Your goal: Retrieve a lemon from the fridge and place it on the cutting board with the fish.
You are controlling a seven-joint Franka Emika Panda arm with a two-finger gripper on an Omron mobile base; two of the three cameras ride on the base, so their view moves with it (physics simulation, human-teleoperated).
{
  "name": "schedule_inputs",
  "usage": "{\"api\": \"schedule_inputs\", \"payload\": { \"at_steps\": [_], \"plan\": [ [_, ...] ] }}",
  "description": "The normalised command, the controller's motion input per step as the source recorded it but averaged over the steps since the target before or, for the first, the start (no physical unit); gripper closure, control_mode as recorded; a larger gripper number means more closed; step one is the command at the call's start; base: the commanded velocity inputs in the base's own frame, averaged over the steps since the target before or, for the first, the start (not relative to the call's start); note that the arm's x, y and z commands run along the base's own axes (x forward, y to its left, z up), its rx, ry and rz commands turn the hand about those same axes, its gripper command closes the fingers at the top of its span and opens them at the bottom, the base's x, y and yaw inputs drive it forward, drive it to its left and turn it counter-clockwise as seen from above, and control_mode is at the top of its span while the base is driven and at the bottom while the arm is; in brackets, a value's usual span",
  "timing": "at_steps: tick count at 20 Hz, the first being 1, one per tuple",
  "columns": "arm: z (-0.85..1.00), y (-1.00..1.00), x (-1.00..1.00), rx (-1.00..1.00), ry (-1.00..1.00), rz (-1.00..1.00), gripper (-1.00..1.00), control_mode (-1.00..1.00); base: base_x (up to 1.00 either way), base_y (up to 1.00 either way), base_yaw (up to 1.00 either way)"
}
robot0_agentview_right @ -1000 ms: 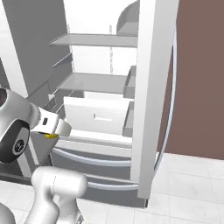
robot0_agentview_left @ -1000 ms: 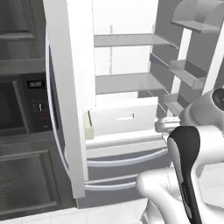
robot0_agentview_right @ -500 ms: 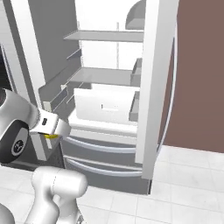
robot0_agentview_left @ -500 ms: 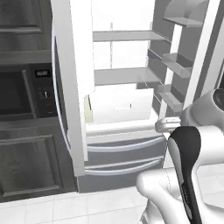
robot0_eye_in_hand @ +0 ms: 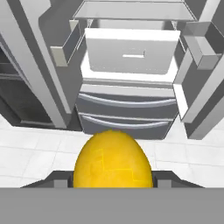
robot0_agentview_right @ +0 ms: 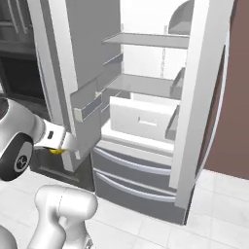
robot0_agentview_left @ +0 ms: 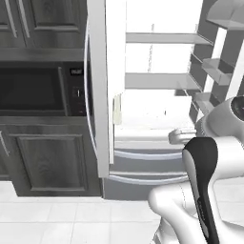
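At the bottom centre of your hand view, the lemon (robot0_eye_in_hand: pixel 113 159) sits pinched between the 2 jaws of the gripper (robot0_eye_in_hand: pixel 113 180), which are part-spread around it. Beyond it, the fridge (robot0_eye_in_hand: pixel 127 65) has slid rightward in both base views over the last second while its doors hang open. That suggests your base is pulling away with the lemon, with the cutting board next.

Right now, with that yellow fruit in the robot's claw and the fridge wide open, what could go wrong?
The lemon is round and sits between the gripper fingers; a jolt while driving could let it slip onto the tiled floor. The fridge doors stand open on both sides close to the arm, so a wide swing might clip the left door. The cutting board isn't visible, so travel remains.
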Motion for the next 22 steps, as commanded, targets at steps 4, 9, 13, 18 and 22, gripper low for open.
{"api": "schedule_inputs", "payload": {
  "at_steps": [4, 9, 13, 18, 22],
  "plan": [
    [0.0, 0.0, 0.0, 0.0, 0.0, 0.0, 1.0, 1.0, -0.76, 0.26, 0.17],
    [0.0, 0.0, 0.0, 0.0, 0.0, 0.0, 1.0, 1.0, -0.29, 0.59, 0.02],
    [0.0, 0.0, 0.0, 0.0, 0.0, 0.0, 1.0, 1.0, 0.01, 0.74, 0.0],
    [0.0, 0.0, 0.0, 0.0, 0.0, 0.0, 1.0, 1.0, 0.04, 0.75, 0.0],
    [0.0, 0.0, 0.0, 0.0, 0.0, 0.0, 1.0, 1.0, 0.0, 0.86, 0.0]
  ]
}}
